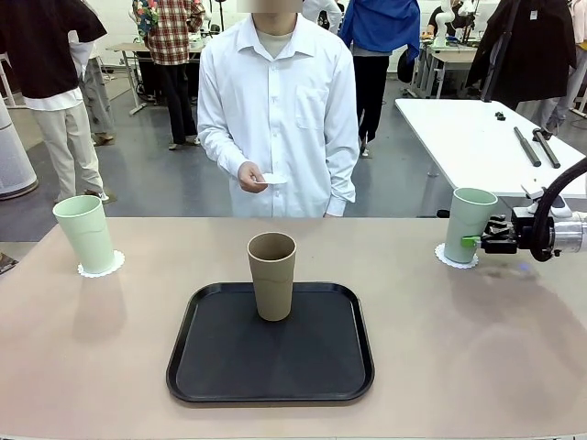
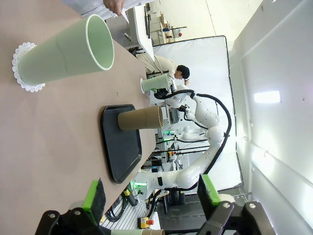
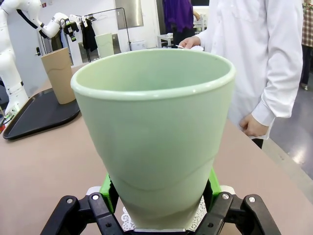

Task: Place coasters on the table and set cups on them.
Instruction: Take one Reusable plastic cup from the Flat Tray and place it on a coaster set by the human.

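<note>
A pale green cup (image 1: 470, 223) stands on a lacy white coaster (image 1: 456, 260) at the table's right, and my right gripper (image 1: 473, 241) is shut on its lower part. In the right wrist view that cup (image 3: 155, 127) sits between the green pads (image 3: 108, 188), with the coaster (image 3: 201, 215) under it. Another green cup (image 1: 84, 233) stands on a coaster (image 1: 102, 266) at the left. The brown cup (image 1: 272, 275) stands upright in the black tray (image 1: 211, 367). My left gripper (image 2: 151, 193) hangs open above the table (image 2: 58, 147), apart from the left green cup (image 2: 63, 51).
The person stands at the far edge, holding a small white coaster (image 1: 273, 179) in one hand. A white table (image 1: 477, 137) with black rods stands behind at the right. Bare tabletop (image 1: 459, 348) lies on both sides of the tray.
</note>
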### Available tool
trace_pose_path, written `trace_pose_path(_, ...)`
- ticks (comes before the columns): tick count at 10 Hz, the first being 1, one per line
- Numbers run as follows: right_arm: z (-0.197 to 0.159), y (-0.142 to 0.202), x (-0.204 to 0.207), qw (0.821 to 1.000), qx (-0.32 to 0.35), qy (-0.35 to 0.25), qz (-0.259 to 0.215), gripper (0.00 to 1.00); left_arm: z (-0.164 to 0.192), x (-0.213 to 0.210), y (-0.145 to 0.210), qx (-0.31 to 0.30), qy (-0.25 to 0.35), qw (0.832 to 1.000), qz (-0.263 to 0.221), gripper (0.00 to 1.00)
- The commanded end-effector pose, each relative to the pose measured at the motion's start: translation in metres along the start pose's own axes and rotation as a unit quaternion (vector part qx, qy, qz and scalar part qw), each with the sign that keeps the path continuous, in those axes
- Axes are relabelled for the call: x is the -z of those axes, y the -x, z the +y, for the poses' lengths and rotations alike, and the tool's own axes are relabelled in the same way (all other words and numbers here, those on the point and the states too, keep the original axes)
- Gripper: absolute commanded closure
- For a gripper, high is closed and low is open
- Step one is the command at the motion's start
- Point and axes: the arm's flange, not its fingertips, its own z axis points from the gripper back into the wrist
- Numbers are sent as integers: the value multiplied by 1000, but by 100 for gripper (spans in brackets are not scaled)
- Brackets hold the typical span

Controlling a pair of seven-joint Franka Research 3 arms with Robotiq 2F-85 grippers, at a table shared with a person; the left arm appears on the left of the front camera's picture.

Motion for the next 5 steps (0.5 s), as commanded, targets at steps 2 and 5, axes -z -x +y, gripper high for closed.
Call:
trace_pose_path(2, -4, -4, 2, 1000, 4, -12, -1, 18, -3, 0, 2, 3, 0, 1000, -4, 0)
trace_pose_path(5, -8, 3, 4, 1000, 10, -13, 1, 18, -3, 0, 2, 3, 0, 1000, -4, 0)
